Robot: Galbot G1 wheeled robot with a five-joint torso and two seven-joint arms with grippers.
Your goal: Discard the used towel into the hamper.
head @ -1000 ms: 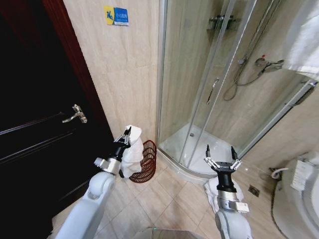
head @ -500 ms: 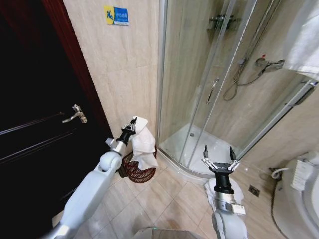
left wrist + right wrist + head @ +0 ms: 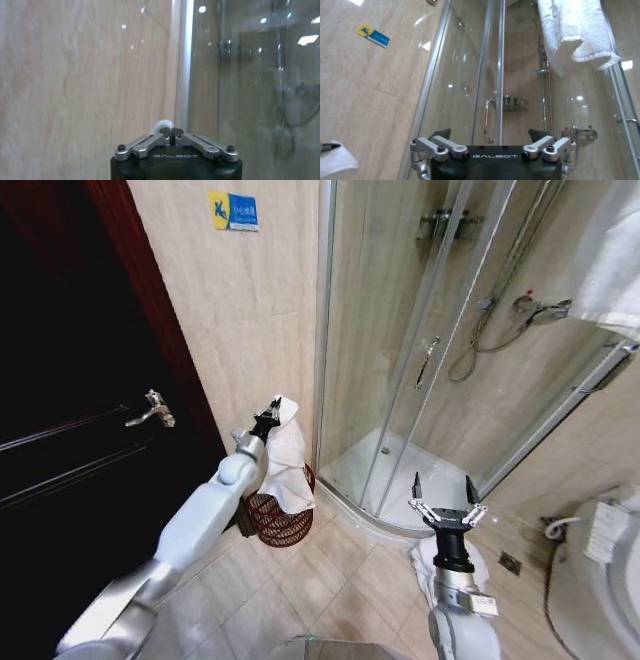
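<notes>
Left arm stretched forward and up, wrist raised, left gripper [image 3: 270,412] with fingertips [image 3: 171,131] pressed together on a fold of white cloth hanging below. Right arm low and bent, forearm upright, right gripper [image 3: 442,488] pointing up, fingers [image 3: 438,144] spread wide apart, nothing between.

The tiled floor [image 3: 320,580] carries the hamper [image 3: 278,520] and a crumpled white cloth [image 3: 428,565].

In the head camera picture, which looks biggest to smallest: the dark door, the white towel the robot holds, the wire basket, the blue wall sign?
1. Dark door
2. White towel
3. Wire basket, partly hidden, so nearly level with the towel
4. Blue wall sign
</notes>
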